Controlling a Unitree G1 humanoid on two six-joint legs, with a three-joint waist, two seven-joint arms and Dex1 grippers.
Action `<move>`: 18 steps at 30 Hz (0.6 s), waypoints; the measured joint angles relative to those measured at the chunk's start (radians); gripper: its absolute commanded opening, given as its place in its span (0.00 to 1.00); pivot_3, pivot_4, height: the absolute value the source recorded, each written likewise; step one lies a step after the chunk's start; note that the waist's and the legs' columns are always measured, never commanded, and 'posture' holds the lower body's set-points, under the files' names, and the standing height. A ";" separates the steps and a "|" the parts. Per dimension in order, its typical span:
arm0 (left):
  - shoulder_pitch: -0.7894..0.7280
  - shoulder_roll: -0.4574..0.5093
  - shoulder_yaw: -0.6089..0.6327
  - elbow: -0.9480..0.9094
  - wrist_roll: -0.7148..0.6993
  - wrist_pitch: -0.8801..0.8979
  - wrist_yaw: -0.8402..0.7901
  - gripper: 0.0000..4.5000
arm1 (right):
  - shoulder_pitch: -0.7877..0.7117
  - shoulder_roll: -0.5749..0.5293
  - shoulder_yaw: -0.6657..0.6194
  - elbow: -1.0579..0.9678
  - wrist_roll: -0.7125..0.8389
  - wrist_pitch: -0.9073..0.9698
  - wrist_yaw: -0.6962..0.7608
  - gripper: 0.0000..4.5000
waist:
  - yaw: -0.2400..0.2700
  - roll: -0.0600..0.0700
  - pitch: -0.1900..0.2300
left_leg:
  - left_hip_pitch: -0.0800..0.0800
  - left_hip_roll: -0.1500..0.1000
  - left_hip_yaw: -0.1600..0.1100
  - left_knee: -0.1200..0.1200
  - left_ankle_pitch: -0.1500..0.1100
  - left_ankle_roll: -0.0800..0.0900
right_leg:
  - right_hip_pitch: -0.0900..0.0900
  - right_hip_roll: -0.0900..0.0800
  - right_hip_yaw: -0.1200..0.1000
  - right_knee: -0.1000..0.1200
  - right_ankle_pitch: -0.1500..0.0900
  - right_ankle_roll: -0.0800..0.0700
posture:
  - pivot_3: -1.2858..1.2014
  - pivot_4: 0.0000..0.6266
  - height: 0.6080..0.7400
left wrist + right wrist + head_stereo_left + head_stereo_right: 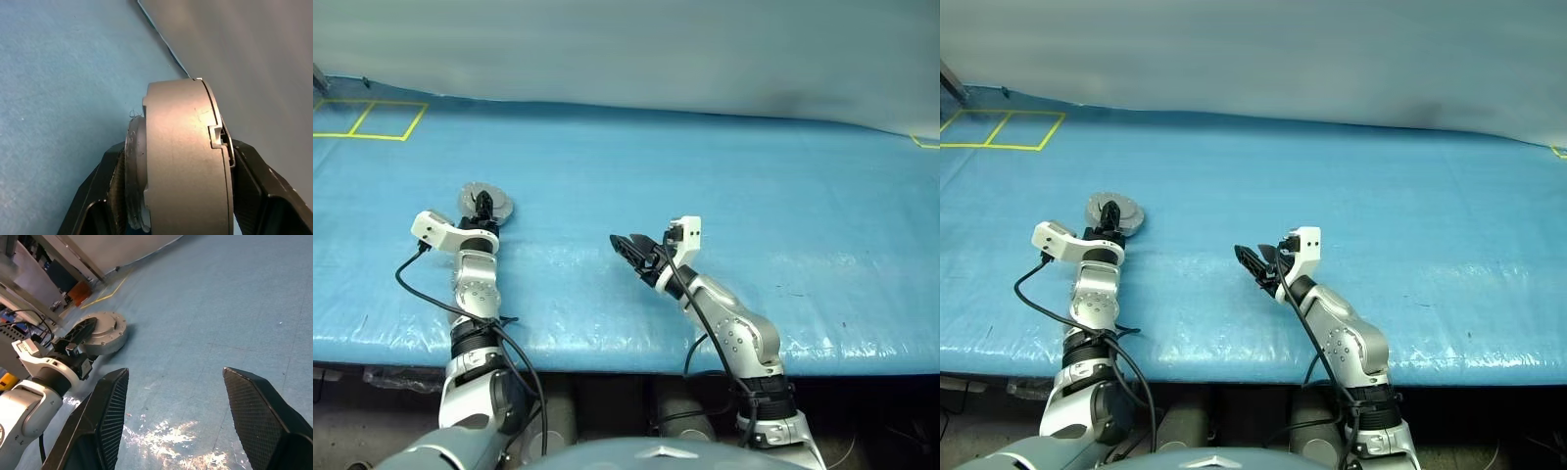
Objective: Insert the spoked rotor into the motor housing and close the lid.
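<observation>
Left wrist view has our left claw (176, 196) with its fingers (110, 188) either side of the motor housing (188, 161), lid (134, 161) shut against it; whether they press it or have just let go we cannot tell. From the head views the housing rests on the blue table (783, 166), toward its left end and well back from the near edge. Our right claw (176, 421) hovers with fingers apart and nothing between them, near the middle of the table. We judge the rotor is inside, though it is hidden. If the fingers drag on withdrawal, the housing could tip or roll, and the lid might spring open
</observation>
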 measured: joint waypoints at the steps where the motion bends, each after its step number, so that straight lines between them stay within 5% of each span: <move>1: 0.002 0.001 0.000 -0.002 0.010 -0.006 0.011 0.91 | 0.001 -0.001 0.000 -0.001 -0.001 0.000 0.000 0.72 | 0.000 0.000 0.000 | 0.000 0.000 0.000 0.000 0.000 0.000 | 0.000 0.000 0.000 0.000 0.000 0.000 | 0.52 0.24 1.00; 2: -0.001 0.002 -0.001 -0.003 0.018 -0.008 0.025 0.98 | 0.001 -0.002 0.001 -0.002 -0.002 0.000 0.001 0.72 | 0.000 0.001 -0.001 | 0.002 0.000 0.000 0.000 0.000 0.000 | 0.002 0.000 0.000 0.000 0.000 0.000 | 0.52 0.24 1.00; 11: 0.099 0.058 0.043 -0.070 0.106 -0.103 0.166 0.98 | 0.001 -0.021 0.007 -0.003 -0.010 0.005 0.010 0.72 | -0.030 0.001 -0.001 | 0.011 0.001 0.004 -0.002 0.000 0.000 | 0.007 0.001 0.003 0.001 -0.002 -0.002 | 0.52 0.24 1.00; 18: 0.190 0.115 0.050 -0.155 0.206 -0.165 0.193 0.98 | 0.000 -0.064 0.048 -0.003 -0.088 -0.025 0.042 0.72 | 0.003 -0.002 -0.003 | 0.009 0.001 0.005 0.000 0.000 0.000 | 0.007 0.000 0.003 0.000 -0.001 -0.004 | 0.52 0.24 1.00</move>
